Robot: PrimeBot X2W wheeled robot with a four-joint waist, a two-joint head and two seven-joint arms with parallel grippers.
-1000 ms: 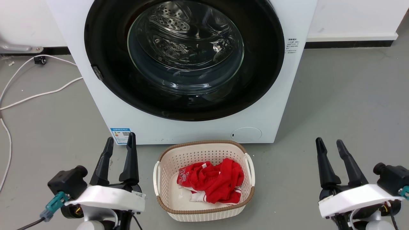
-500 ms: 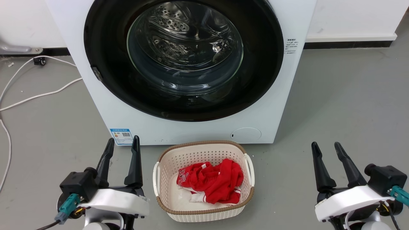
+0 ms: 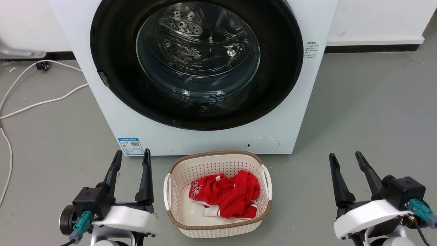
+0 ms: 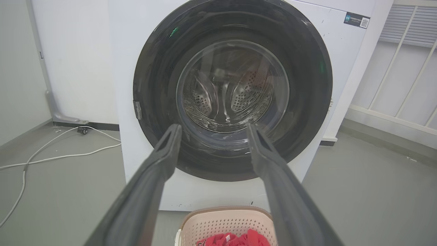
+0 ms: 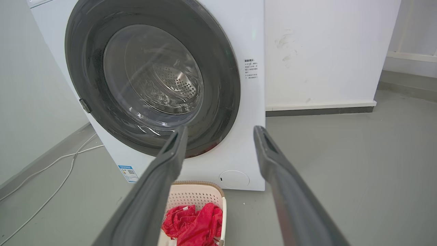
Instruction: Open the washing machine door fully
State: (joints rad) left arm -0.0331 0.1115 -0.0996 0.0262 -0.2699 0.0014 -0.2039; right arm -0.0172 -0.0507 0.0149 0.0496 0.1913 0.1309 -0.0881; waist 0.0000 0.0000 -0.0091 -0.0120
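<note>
The washing machine [image 3: 136, 131] is a white box standing straight ahead on the grey floor. The washing machine door [image 3: 197, 54], a glossy black disc with a clear glass bowl, lies flush against its front, shut. A small grey tab [image 3: 104, 78] sits on the door's left rim. My left gripper [image 3: 132, 152] is open at the lower left, well short of the machine and touching nothing. My right gripper [image 3: 344, 154] is open at the lower right, also empty. The left wrist view looks past the left gripper [image 4: 213, 126] at the door [image 4: 232, 89]. Beyond the right gripper [image 5: 221, 128], the door [image 5: 152, 75] appears at an angle.
A cream laundry basket [image 3: 218, 229] with red clothes [image 3: 228, 193] stands on the floor between my grippers, right before the machine. White cables [image 3: 41, 101] trail over the floor at the left. A white wall runs behind, and open floor lies to the right.
Both grippers have sunk a little lower in the head view and drawn slightly inward, their wrists turning. The door and basket have not moved.
</note>
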